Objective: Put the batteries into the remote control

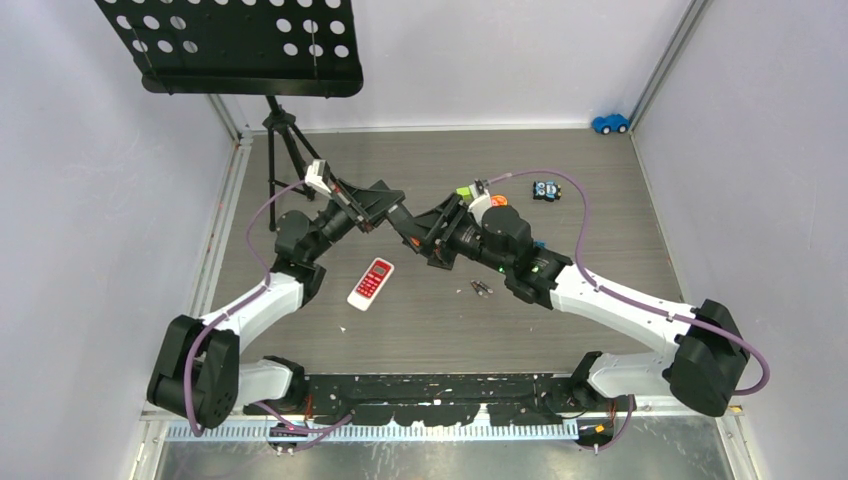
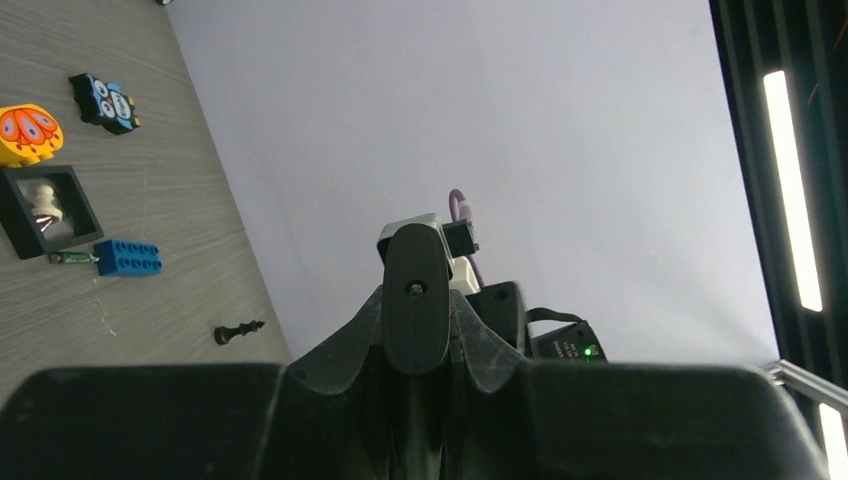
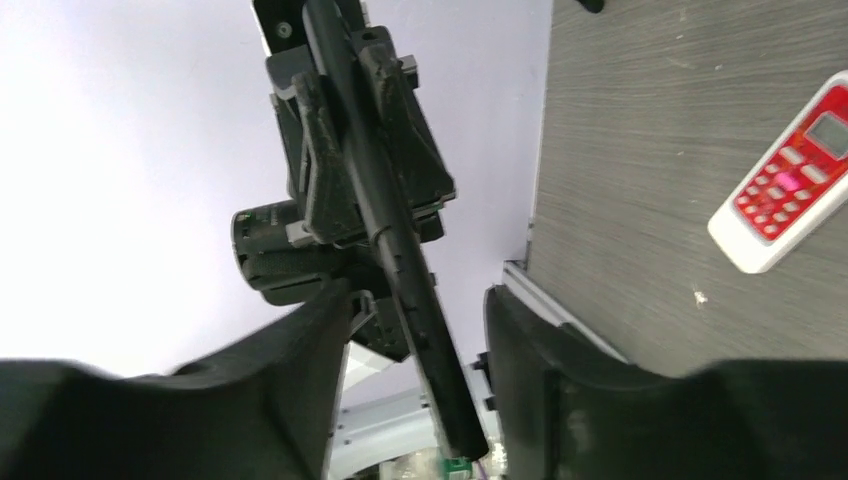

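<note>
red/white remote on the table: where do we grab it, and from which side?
Take the red-and-white remote from straight above, fingers across its narrow width near mid-length. It lies flat, buttons up, long axis diagonal, with bare table along both long edges.

Off-task clutter: black perforated music stand [image 1: 235,45] on a tripod [image 1: 285,135], far left. Blue toy car [image 1: 610,123] in the far right corner of the grey wood-grain table [image 1: 600,200]. Left wrist view: owl tile [image 2: 104,102], orange disc [image 2: 27,134], black box [image 2: 14,228] holding a white chess piece [image 2: 44,200], blue brick [image 2: 128,257] just beside the box, black chess piece [image 2: 238,331] on its side.
</note>
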Tool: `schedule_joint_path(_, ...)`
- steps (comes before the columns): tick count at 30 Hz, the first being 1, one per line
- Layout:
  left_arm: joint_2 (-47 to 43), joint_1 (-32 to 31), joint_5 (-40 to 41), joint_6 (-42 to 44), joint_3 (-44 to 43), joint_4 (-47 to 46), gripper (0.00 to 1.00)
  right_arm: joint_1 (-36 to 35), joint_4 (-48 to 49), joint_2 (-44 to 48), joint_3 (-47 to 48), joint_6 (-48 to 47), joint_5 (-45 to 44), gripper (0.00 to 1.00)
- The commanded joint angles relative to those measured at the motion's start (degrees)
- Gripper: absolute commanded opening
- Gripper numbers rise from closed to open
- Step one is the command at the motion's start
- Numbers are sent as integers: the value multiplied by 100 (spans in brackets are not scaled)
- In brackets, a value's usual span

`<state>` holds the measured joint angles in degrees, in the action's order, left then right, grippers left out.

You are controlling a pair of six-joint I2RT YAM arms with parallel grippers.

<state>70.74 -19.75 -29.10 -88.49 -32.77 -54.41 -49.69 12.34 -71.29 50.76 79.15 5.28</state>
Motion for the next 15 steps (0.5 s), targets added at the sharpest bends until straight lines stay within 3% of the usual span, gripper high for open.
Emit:
schedule_joint_path(1,-153,-59,-106,442,-172,-39,0,-25,864,157,-114,-39,138,67)
schedule_joint_path(3,-144,-56,-149,455,-167,-66,0,-8,891,277,-206,-147,103,75)
schedule_joint_path(9,-177,5,-363,478,-139,-54,0,117,745,701,-481,-630,391,76)
schedule_joint_path(15,-315,163,-1082,1000,-251,261,0,215,-700,1152,-461,-1521,480,75)
